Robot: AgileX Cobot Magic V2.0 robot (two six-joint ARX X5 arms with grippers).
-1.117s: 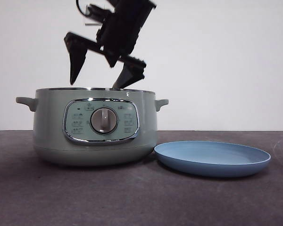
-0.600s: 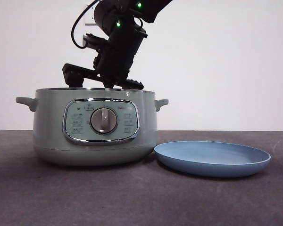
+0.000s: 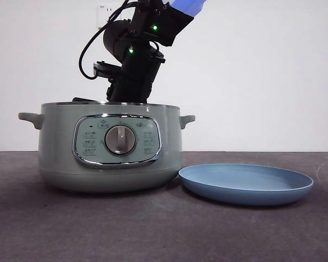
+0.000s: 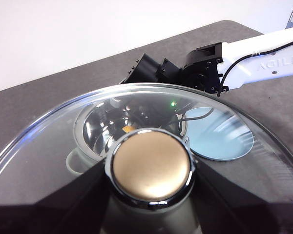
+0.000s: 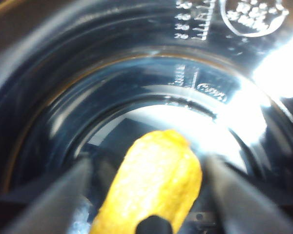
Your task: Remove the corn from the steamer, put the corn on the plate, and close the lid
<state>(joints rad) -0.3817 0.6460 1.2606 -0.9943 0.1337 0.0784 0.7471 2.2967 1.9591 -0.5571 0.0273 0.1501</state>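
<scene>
Both grippers hidden: right (image 5: 154, 195) wide astride corn (image 5: 154, 187) inside steamer (image 3: 109, 147), left grips lid (image 4: 151, 165)

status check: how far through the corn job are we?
Done: lid is off, held up by the left tool. In hand: right tool is down inside the steamer, jaws open either side of the corn, not clearly gripped yet. Left: lift corn out, set it on the plate, which holds nothing yet, then close the lid.

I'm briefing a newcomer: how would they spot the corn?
Find the big sage-green steamer beside the blue plate. Inside its shiny dark bowl, between the right gripper's open jaws, lies the corn: the only yellow, bumpy thing there.
</scene>
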